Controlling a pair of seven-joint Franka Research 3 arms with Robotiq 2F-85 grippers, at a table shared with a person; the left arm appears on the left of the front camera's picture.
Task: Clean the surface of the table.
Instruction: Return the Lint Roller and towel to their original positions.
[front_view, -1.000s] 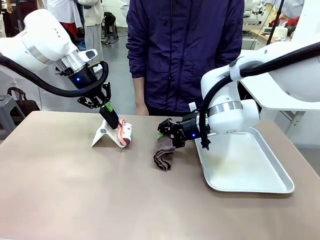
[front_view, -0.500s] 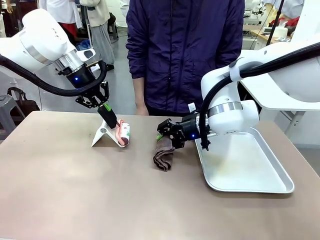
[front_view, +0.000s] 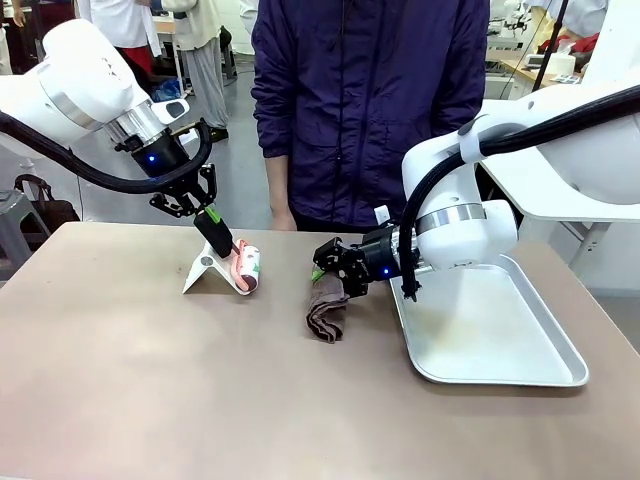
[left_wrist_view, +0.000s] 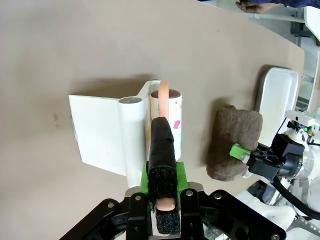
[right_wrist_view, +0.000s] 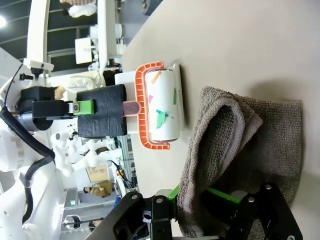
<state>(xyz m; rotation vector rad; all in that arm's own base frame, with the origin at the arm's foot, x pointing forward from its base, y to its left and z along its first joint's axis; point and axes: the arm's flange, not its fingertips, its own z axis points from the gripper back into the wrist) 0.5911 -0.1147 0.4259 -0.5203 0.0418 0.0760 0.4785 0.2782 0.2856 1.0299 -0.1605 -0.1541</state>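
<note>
The lower half of the table (front_view: 200, 400) lies bare and passable. Across the middle stand a white stand (front_view: 205, 268) with a roller (front_view: 248, 268), a brown cloth (front_view: 326, 308), and a tray (front_view: 500, 340) at right.

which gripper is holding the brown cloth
The right gripper: it pinches the folded brown cloth beside the tray. The left gripper grips the lint roller instead.

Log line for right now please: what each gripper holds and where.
left gripper: shut on lint roller handle, at white stand | right gripper: shut on brown cloth, on table beside tray
</note>
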